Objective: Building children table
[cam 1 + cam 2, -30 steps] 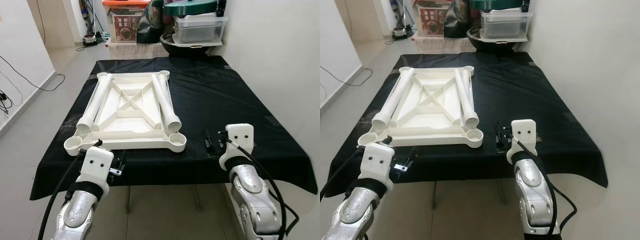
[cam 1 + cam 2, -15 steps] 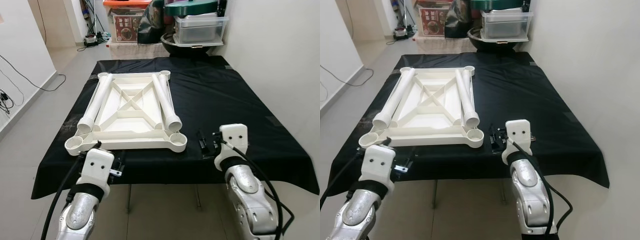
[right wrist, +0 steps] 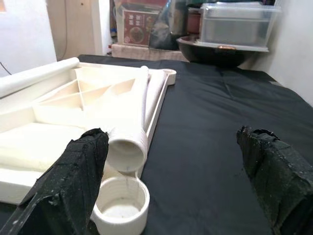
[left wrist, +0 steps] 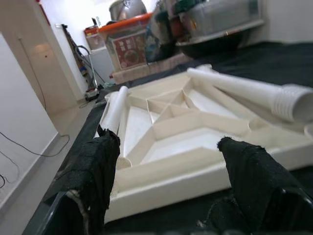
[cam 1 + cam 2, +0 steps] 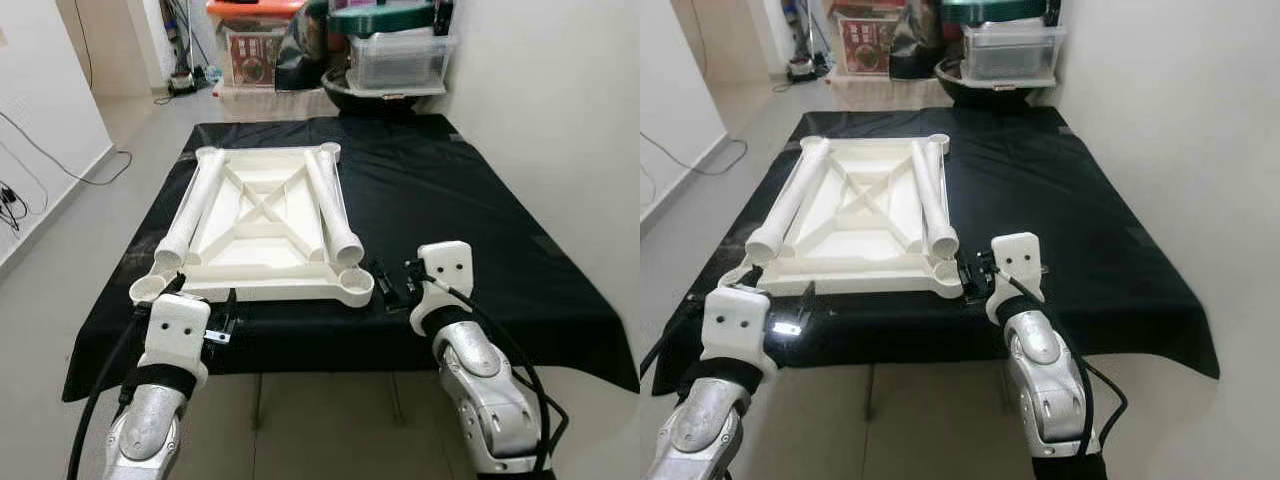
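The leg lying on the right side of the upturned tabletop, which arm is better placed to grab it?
Probably the right. The right claw is open beside the tabletop's near right corner socket, with that leg's threaded end just ahead. The left claw, also open, faces the near left edge, closer to the other leg.

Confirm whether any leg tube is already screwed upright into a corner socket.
No: both leg tubes lie flat on the upturned tabletop.

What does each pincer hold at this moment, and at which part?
Nothing. The left pincer and right pincer are both open, near the front edge of the tabletop, gripping neither it nor a leg.
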Controlling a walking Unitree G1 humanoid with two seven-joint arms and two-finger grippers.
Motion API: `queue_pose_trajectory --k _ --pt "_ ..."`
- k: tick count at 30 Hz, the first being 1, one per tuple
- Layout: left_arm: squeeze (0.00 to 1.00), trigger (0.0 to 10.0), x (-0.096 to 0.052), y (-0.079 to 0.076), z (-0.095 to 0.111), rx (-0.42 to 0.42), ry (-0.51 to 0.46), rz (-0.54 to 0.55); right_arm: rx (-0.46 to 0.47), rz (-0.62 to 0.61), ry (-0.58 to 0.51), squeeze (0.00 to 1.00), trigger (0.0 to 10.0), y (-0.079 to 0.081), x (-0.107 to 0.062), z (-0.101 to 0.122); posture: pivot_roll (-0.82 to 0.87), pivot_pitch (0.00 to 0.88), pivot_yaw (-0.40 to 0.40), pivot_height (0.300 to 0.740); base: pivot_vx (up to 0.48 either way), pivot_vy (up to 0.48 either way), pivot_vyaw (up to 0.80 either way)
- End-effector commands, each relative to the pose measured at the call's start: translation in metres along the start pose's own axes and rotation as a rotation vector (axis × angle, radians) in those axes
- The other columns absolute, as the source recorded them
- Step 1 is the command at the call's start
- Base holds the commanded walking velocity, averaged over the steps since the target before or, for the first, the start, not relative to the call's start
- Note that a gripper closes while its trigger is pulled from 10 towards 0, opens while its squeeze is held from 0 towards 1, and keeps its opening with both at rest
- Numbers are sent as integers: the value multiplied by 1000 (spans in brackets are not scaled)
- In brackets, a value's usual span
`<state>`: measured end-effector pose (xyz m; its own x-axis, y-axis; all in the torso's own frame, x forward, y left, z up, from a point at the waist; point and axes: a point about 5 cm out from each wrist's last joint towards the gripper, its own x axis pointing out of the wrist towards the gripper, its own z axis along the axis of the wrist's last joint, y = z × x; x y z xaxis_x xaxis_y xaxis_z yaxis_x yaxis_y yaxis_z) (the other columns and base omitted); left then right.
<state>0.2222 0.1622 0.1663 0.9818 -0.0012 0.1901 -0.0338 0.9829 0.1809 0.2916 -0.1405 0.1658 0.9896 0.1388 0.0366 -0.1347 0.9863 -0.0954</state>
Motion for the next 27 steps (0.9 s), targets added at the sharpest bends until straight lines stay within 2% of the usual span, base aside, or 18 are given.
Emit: queue_pose_trajectory --k 1,12,19,25,27 --pt "0 10000 -2 2 2 -7 -11 9 11 15 -11 0 10000 3 3 1 28 0 -18 740 368 0 0" --pt "0 10000 -3 0 2 -6 -14 6 6 17 -9 0 10000 1 8 0 32 0 -19 740 367 0 0" --pt "0 10000 -2 -1 0 -25 14 34 13 15 -14 0 10000 0 8 2 34 0 -19 740 0 0 0" --pt "0 10000 -2 9 1 -40 8 91 58 13 -16 0 10000 -1 10 7 37 0 -22 740 0 0 0" --pt "0 10000 -2 21 -2 -23 28 160 64 19 -19 0 10000 1 12 11 38 0 -24 740 0 0 0"
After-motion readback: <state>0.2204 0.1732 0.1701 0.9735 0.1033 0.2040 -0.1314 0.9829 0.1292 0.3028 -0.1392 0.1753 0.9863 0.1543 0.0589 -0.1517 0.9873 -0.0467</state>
